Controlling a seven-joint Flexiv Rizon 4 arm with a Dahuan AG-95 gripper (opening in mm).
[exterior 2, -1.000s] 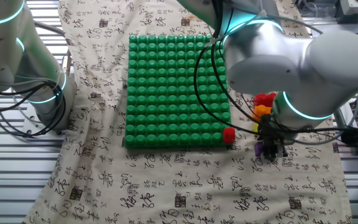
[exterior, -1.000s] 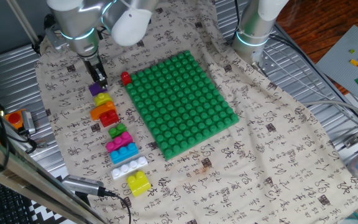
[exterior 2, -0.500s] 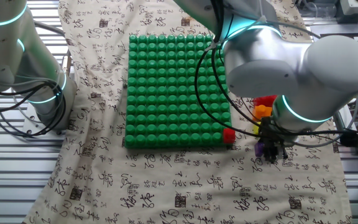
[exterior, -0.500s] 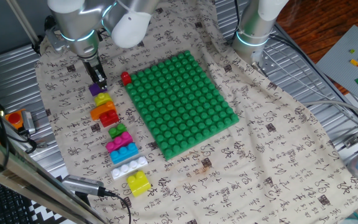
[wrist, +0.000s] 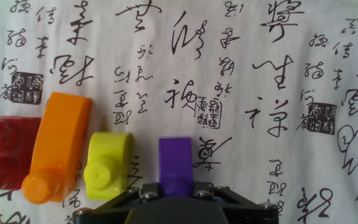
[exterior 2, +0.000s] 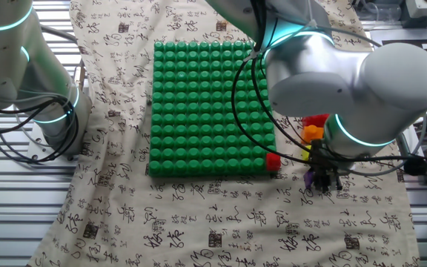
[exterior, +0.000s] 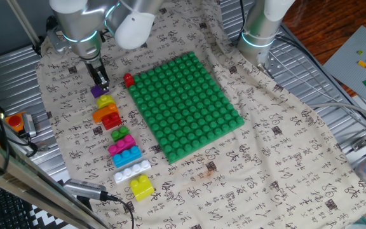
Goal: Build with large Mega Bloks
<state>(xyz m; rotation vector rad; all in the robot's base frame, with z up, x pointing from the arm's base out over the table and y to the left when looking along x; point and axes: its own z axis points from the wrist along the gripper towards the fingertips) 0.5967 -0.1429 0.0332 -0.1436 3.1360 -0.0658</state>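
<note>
Purple brick (wrist: 176,163), one stud: sits on the printed cloth (exterior: 284,146) at the head of the brick row, off the baseplate's (exterior: 186,105) far-left corner in the one fixed view. Gripper (wrist: 177,190) is down over it; hand view shows the fingers either side of its stud end, jaws drawn in against it, apparently gripping. In the other fixed view the brick (exterior 2: 311,177) shows just beside the fingers, base at cloth level as far as can be told.

Yellow-green brick (wrist: 107,166) lies just beside the purple one, a thin strip of cloth between them. Orange brick (wrist: 58,148) touches the yellow-green one on its far side; red brick (wrist: 5,160) butts the orange, cut by the frame edge.

On down the row from the baseplate's left edge: green brick (exterior: 120,134), pink brick (exterior: 121,145), blue brick (exterior: 126,156), white brick (exterior: 133,171), yellow brick (exterior: 142,186), each near the next, all clear of the plate.

Small red brick (exterior: 128,80) sits on the baseplate's corner, close to the gripper.

Open cloth lies ahead of the purple brick in hand view, bare print only. Baseplate studs carry only the small red brick. Second arm's base (exterior: 257,35) stands beyond the plate's far edge.
</note>
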